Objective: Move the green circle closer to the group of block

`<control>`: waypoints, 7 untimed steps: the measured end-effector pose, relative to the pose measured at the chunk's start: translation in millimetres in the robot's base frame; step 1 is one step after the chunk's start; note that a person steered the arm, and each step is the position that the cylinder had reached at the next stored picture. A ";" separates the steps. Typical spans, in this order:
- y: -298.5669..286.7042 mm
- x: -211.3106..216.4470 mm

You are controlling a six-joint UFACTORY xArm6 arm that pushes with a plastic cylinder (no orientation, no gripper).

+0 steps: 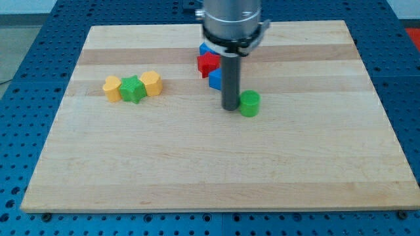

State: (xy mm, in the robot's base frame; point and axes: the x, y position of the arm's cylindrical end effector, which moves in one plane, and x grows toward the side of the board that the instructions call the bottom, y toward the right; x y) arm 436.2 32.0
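Note:
The green circle (249, 103) lies right of the board's middle. My tip (230, 107) rests on the board just left of it, touching or nearly touching its left side. Above and to the left of the tip, partly hidden by the rod, are a red block (208, 63), a blue block (215, 79) below it, and another blue block (204, 48) at the top. At the view's left lies a row of three blocks: a yellow block (112, 88), a green star (132, 89) and a yellow block (151, 83).
The wooden board (210, 164) lies on a blue perforated table (20, 131). The arm's grey body (233, 23) hangs over the board's top edge and hides part of the red and blue blocks.

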 end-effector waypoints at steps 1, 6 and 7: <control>-18.8 9.4; 27.9 -33.3; 27.9 -24.4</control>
State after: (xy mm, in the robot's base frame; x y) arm 411.8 59.9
